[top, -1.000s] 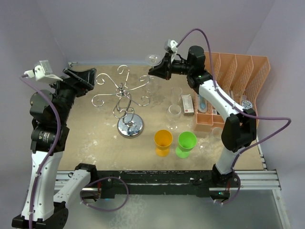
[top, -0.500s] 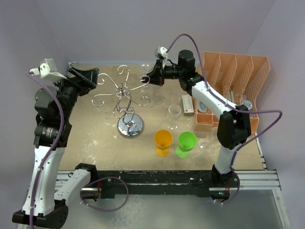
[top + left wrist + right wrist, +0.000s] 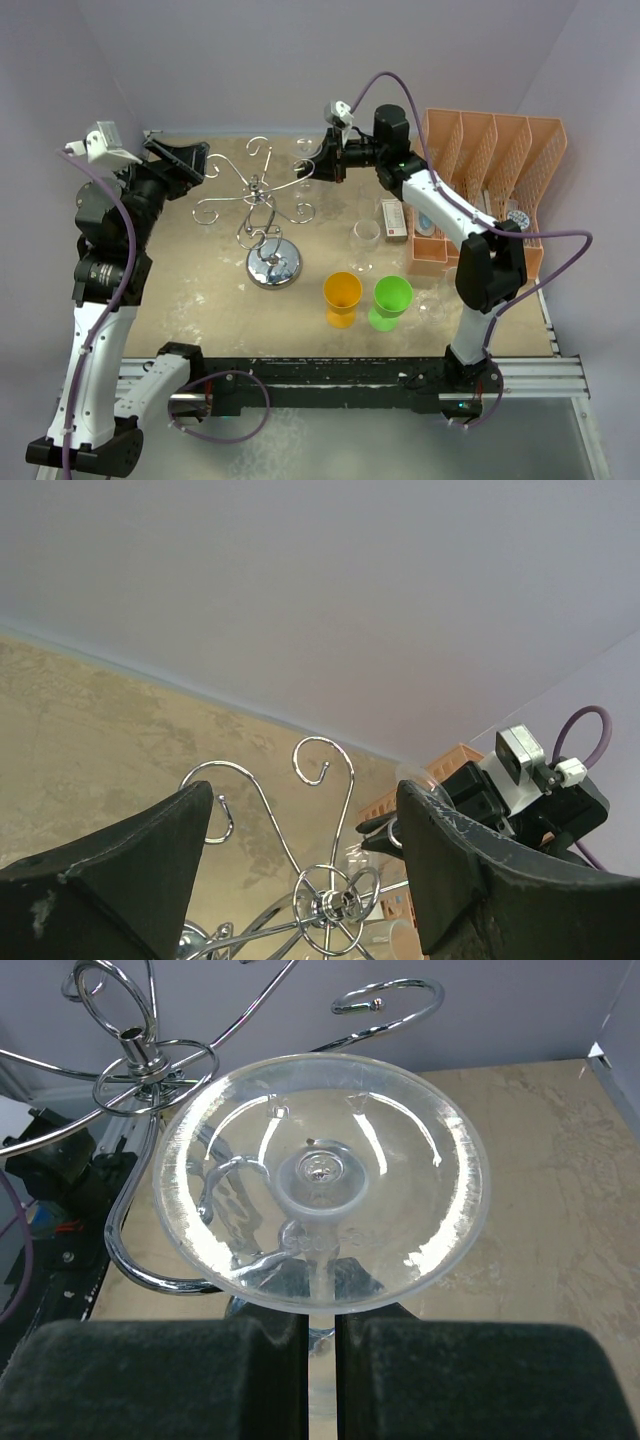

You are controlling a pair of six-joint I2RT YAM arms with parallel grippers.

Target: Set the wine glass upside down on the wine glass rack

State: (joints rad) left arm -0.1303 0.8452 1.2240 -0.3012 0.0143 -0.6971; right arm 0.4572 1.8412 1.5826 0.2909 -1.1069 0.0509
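Note:
The wine glass (image 3: pixel 320 1175) is clear, and its round foot faces the right wrist camera. My right gripper (image 3: pixel 320 1355) is shut on its stem, with the bowl hidden below the foot. In the top view the wine glass (image 3: pixel 305 162) hangs at the tip of my right gripper (image 3: pixel 322 163), beside a right-hand scroll arm of the chrome wine glass rack (image 3: pixel 262 195). Curled rack arms (image 3: pixel 150 1060) lie just behind and under the foot. My left gripper (image 3: pixel 195 160) stands open at the rack's upper left, holding nothing. The rack's hub (image 3: pixel 335 905) shows between its open jaws (image 3: pixel 303 795).
The rack's mirrored disc base (image 3: pixel 274 266) stands mid-table. An orange cup (image 3: pixel 342 295) and a green cup (image 3: pixel 392 297) stand in front. A clear glass (image 3: pixel 366 235) and a small box (image 3: pixel 394 218) sit near the orange mesh organiser (image 3: pixel 500 150) at the right.
My right arm has carried the glass left and down to the rack's right scroll arm. My left gripper has shifted slightly right toward the rack, still open.

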